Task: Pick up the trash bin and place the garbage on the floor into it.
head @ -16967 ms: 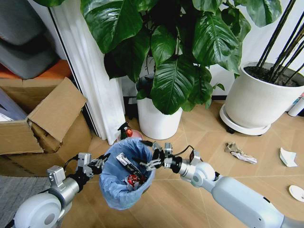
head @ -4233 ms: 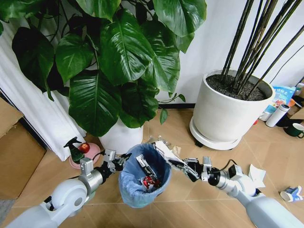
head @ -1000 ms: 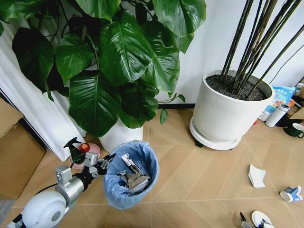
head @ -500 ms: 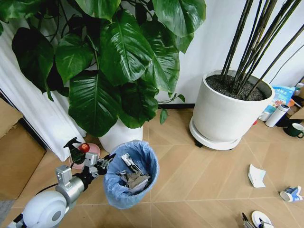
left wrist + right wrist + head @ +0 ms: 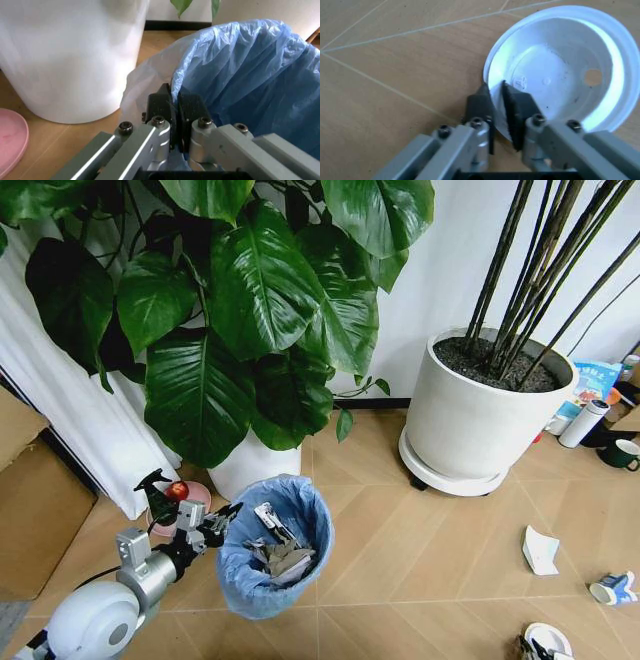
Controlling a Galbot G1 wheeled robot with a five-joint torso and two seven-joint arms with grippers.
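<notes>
The trash bin (image 5: 273,548), lined with a light-blue bag, stands on the floor (image 5: 420,570) with crumpled scraps inside. My left gripper (image 5: 218,522) is shut on its left rim; the left wrist view has the bag's edge (image 5: 240,71) pinched in that gripper (image 5: 173,98). At the lower right my right gripper (image 5: 533,647) sits on a white bowl (image 5: 553,636). In the right wrist view this gripper (image 5: 493,87) is closed across the bowl's rim (image 5: 560,71). More garbage lies nearby: a white paper scrap (image 5: 540,549) and a blue-and-white packet (image 5: 612,588).
A large white pot (image 5: 480,425) with dark stems stands at the back right. A leafy plant's white pot (image 5: 250,468) rises just behind the bin, also close in the left wrist view (image 5: 70,56). A spray bottle (image 5: 156,496), cardboard box (image 5: 30,510), flask (image 5: 583,423) and mug (image 5: 620,453) line the edges.
My right gripper has shifted right onto the white bowl and closed on its rim. The bin and left gripper have stayed put.
</notes>
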